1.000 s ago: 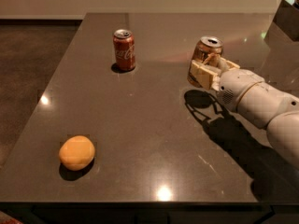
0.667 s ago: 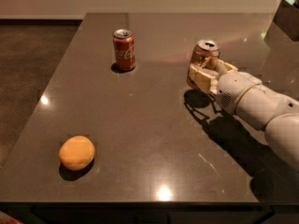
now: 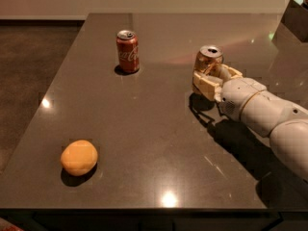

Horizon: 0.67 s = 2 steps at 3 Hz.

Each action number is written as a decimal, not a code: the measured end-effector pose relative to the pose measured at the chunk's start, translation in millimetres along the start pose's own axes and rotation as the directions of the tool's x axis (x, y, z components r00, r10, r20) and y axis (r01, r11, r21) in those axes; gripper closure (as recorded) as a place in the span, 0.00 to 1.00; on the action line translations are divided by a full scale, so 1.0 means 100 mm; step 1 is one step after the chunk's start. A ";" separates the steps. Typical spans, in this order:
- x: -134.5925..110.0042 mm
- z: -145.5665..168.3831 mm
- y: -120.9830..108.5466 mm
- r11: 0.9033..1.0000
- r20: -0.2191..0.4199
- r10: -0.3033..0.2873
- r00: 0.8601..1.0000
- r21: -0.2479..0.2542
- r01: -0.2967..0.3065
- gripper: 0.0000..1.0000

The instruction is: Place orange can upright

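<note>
The orange can (image 3: 210,57) is upright at the right of the dark table, its silver top facing up. My gripper (image 3: 211,75) reaches in from the right, and its cream fingers (image 3: 201,81) are opening around the can's lower half. The can's base is hidden behind the fingers, so I cannot tell if it touches the table. A shadow lies on the table just below the gripper.
A red Coca-Cola can (image 3: 128,51) stands upright at the back left of the table (image 3: 154,143). A round orange lump (image 3: 79,157) lies near the front left corner. A dark object (image 3: 294,20) sits at the far right edge. The floor lies to the left.
My gripper has moved down and slightly left with the orange can, bringing it closer to the table surface. The red can and the orange lump have not moved.
</note>
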State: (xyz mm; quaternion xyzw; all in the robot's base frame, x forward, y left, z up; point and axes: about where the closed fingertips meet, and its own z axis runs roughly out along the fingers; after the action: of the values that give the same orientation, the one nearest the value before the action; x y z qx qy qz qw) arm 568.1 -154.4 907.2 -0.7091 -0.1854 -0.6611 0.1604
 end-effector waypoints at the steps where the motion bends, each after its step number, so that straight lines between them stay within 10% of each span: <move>1: -0.06 0.01 0.01 1.000 0.008 -0.016 1.000 -0.005 0.016 0.59; 2: -0.12 0.02 0.02 1.000 0.012 -0.023 1.000 -0.010 0.023 0.36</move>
State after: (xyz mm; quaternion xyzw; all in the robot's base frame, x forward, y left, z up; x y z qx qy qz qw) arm 570.3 -156.2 895.0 -0.7118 -0.1911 -0.6595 0.1478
